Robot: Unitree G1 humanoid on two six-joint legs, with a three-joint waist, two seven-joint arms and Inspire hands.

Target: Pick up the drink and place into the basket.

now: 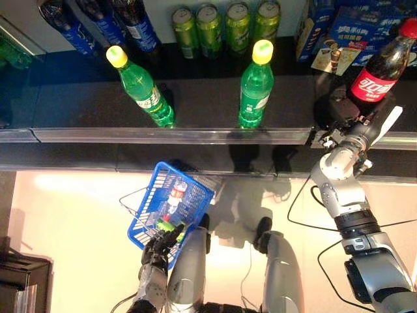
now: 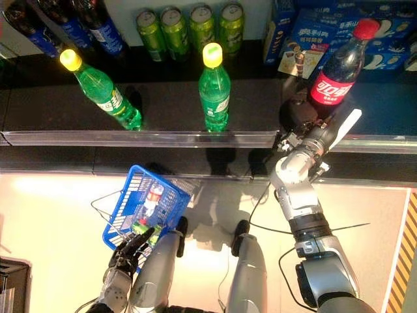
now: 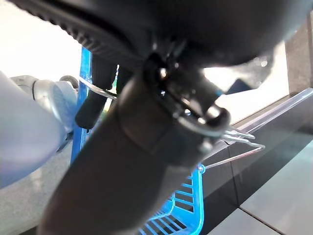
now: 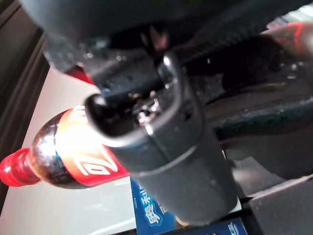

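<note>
Cola bottle [image 1: 380, 70], red-capped and dark, stands on the black shelf [image 1: 195, 98] at about 2 o'clock in the head views, leaning slightly, with the right hand [image 1: 339, 107] closed around its lower body; the right wrist view shows the fingers [image 4: 161, 142] curled against the red label, the bottle pressed into the palm. The right arm rises from 5 o'clock to reach it. Just behind the bottle are blue cartons [image 1: 355, 29]. Two green bottles with yellow caps stand farther along the shelf, one [image 1: 255, 85] near centre and one [image 1: 140, 88] toward 10 o'clock, well apart. Four green cans [image 1: 225, 26] line the back at 12 o'clock, with dark blue-labelled bottles [image 1: 98, 23] at 11 o'clock. The left hand [image 1: 161, 244], at 6 o'clock, has its fingers [image 2: 140, 238] wrapped on the wire handle of the blue basket [image 1: 146, 212], which hangs below the shelf edge above the pale floor [image 1: 65, 222]. A small bottle [image 1: 174, 195] already lies in the basket.
</note>
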